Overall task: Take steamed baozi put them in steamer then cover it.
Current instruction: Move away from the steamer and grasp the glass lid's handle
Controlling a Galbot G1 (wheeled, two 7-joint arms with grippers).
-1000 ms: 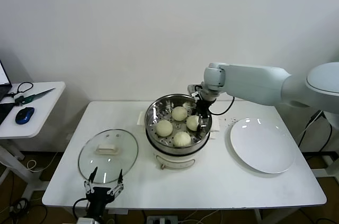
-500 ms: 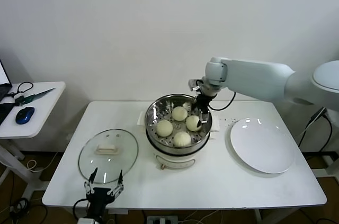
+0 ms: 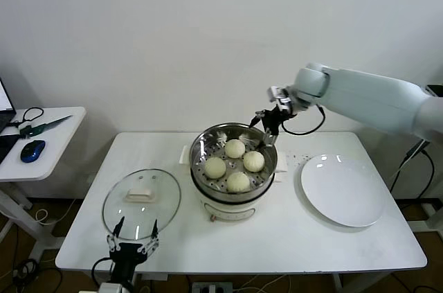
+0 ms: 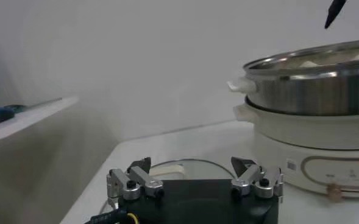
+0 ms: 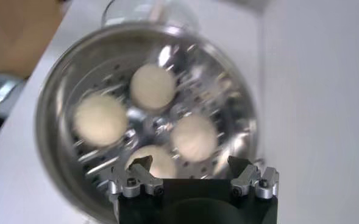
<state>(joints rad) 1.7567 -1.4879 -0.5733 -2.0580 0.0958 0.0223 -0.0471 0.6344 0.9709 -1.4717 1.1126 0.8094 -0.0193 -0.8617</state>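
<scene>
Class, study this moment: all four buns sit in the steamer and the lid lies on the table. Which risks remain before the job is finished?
1. The right gripper hangs with open jaws above the steamer rim; a lid brought across could strike it.
2. The cover is glass and lies near the table front edge by the left gripper; a poor grasp could drop it.
3. The baozi stand high, so a tilted lid might press them.

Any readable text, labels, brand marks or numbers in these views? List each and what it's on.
No text can be read in any view.
Steamer: the small mark at and the knob at on its white base are too blurred to read.
Cover, plate, baozi: no markings visible.
</scene>
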